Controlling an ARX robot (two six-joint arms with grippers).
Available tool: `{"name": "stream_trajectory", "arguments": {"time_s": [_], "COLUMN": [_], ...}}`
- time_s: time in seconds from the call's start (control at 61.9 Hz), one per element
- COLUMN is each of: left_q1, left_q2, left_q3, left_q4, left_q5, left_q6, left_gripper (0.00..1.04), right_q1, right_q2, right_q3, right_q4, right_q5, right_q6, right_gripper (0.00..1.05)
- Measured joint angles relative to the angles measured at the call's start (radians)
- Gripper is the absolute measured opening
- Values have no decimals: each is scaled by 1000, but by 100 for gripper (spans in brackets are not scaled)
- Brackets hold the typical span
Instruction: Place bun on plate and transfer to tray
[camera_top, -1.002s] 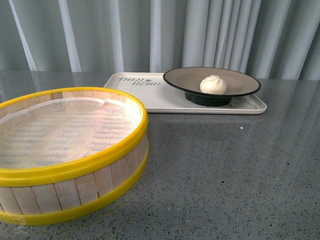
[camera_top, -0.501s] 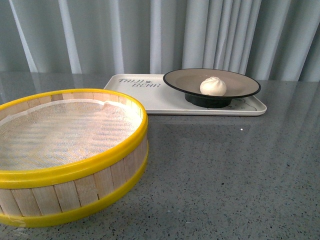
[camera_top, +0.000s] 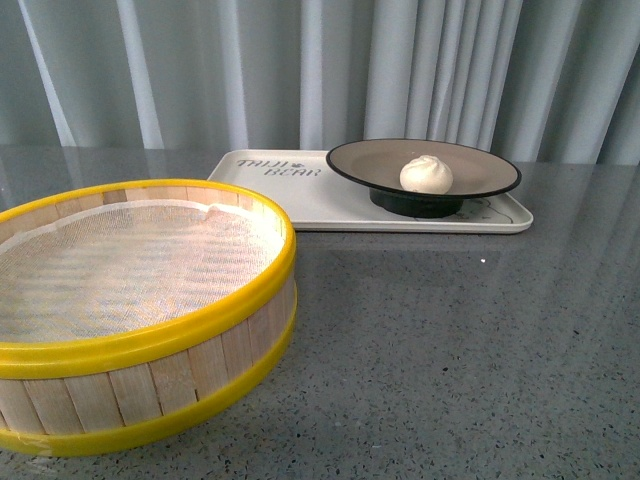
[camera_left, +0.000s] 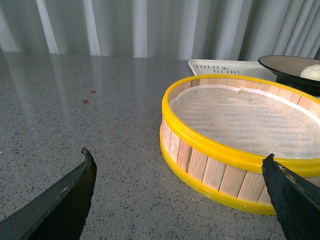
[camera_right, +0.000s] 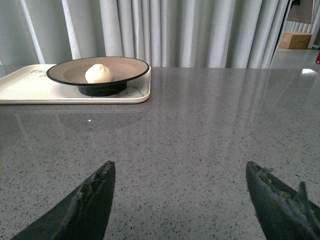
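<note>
We find the steamer basket (camera_top: 135, 300) empty at seven o'clock. At one o'clock the tray (camera_top: 300, 195) bears the plate (camera_top: 470, 165), bun (camera_top: 426, 173) inside: task apparently complete. Left gripper (camera_left: 180, 200) and right gripper (camera_right: 182, 200) gape wide, holding nothing.

one bun (camera_top: 426, 173), one plate (camera_top: 423, 166) with a black rim, one cream tray (camera_top: 300, 190) and one yellow-rimmed wooden steamer basket (camera_top: 140, 310) sit on one grey speckled table (camera_top: 450, 340). two grippers show in the wrist views, the left gripper (camera_left: 180, 197) and the right gripper (camera_right: 182, 200).
</note>
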Motion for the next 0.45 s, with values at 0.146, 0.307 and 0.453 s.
{"name": "stream_trajectory", "arguments": {"time_s": [0.146,0.307,0.453], "left_q1": [0,0,0], "left_q2": [0,0,0], "left_q3": [0,0,0], "left_q4": [0,0,0], "left_q5": [0,0,0], "left_q6": [0,0,0], "left_gripper": [98,98,98], "right_q1": [0,0,0], "right_q2": [0,0,0], "right_q3": [0,0,0], "right_q4": [0,0,0], "right_q5": [0,0,0], "right_q6": [1,1,1], "right_gripper": [97,96,96]}}
